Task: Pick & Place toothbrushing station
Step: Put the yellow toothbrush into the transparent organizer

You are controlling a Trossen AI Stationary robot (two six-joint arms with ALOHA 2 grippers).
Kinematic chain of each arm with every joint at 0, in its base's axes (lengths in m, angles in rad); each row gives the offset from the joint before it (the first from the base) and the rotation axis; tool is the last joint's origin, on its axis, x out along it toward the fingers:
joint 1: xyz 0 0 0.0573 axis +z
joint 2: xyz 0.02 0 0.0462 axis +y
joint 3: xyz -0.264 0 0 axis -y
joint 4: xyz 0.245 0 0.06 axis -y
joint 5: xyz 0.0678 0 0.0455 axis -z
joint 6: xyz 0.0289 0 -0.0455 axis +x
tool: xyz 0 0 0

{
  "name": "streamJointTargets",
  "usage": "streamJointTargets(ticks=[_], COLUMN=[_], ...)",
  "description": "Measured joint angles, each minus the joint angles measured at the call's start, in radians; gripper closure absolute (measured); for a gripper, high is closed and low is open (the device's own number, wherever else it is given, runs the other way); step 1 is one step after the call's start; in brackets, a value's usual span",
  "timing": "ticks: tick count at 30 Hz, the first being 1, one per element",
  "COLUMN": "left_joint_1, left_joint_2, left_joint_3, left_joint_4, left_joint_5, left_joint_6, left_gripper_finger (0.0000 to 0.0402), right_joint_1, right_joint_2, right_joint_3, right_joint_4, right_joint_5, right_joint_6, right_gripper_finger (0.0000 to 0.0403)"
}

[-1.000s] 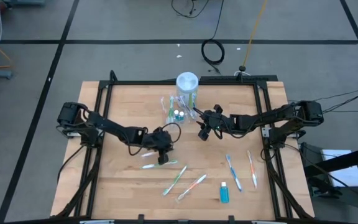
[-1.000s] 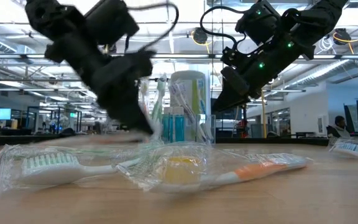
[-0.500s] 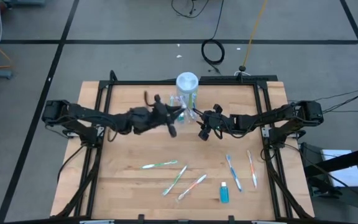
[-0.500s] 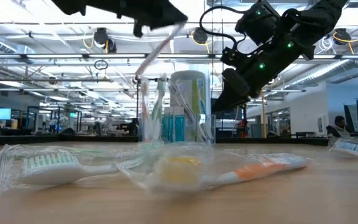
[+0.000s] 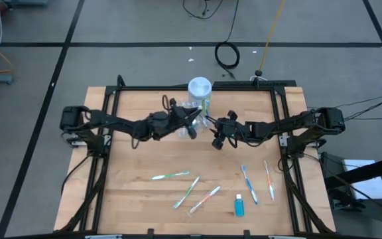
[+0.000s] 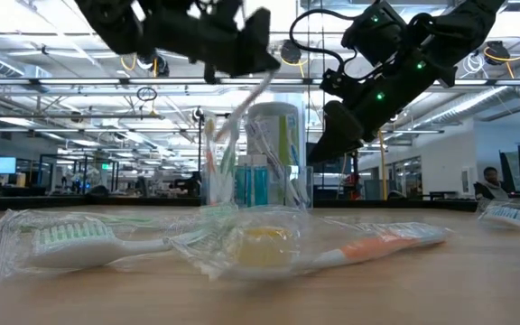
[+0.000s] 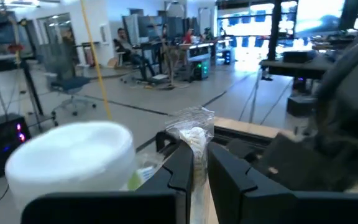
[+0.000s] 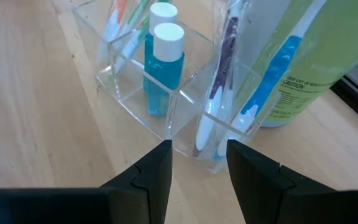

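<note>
A clear compartmented organizer (image 5: 186, 114) stands at the table's far middle. It holds blue white-capped tubes (image 8: 164, 59) and several toothbrushes (image 8: 219, 81). My left gripper (image 5: 192, 126) hovers just over the organizer, shut on a wrapped toothbrush (image 6: 240, 110). My right gripper (image 5: 215, 141) is open and empty right of the organizer, its fingers pointing at it (image 8: 199, 148). Several wrapped toothbrushes (image 5: 186, 192) and one blue tube (image 5: 239, 204) lie flat on the near half of the table. My left gripper pinches the wrapped toothbrush between its two fingers, and the brush's wrapped end (image 7: 194, 134) sticks out past the fingertips. The brush (image 6: 228, 135) is lifted clear of the table. It hangs slanting down below the gripper over the organizer; whether its lower end touches the organizer I cannot tell.
A tall green canister with a white lid (image 5: 199, 91) stands right behind the organizer. Black rails (image 5: 178, 88) frame the wooden table. More toothbrushes lie at the near right (image 5: 247, 182), (image 5: 268, 179), with bare wood at the near left.
My left gripper has risen from the near middle of the table with a wrapped toothbrush. It has swung toward the far edge to just above the organizer. The toothbrush is now lifted clear and hangs slanting below the fingers.
</note>
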Motion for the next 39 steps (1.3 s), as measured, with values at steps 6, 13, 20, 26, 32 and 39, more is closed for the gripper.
streamJointTargets(ticks=[6,13,20,26,32,39], left_joint_1=[0.012,-0.029,-0.084,-0.099,-0.089,-0.065], left_joint_2=[0.093,0.148,0.140,0.140,0.148,0.174], left_joint_3=[0.000,0.001,0.000,0.000,0.000,0.001], left_joint_4=[0.034,0.015,0.142,0.197,0.177,0.145], left_joint_5=[-0.101,-0.289,-0.461,-0.485,-0.488,-0.485], left_joint_6=[-0.057,-0.012,0.172,0.109,0.067,0.000], left_gripper_finger=[0.0366,0.0367,0.0367,0.0367,0.0367,0.0367], right_joint_1=[-0.008,-0.008,-0.008,-0.008,-0.008,-0.008], right_joint_2=[0.000,0.000,0.000,0.000,0.000,0.000], right_joint_3=[0.000,0.000,0.000,0.000,0.000,0.000], right_joint_4=[-0.003,-0.006,-0.006,-0.005,-0.004,-0.004], right_joint_5=[0.001,-0.001,-0.001,-0.001,-0.002,-0.002], right_joint_6=[0.000,0.000,0.000,0.000,0.000,0.000], right_gripper_finger=[0.0259,0.0259,0.0259,0.0259,0.0259,0.0259])
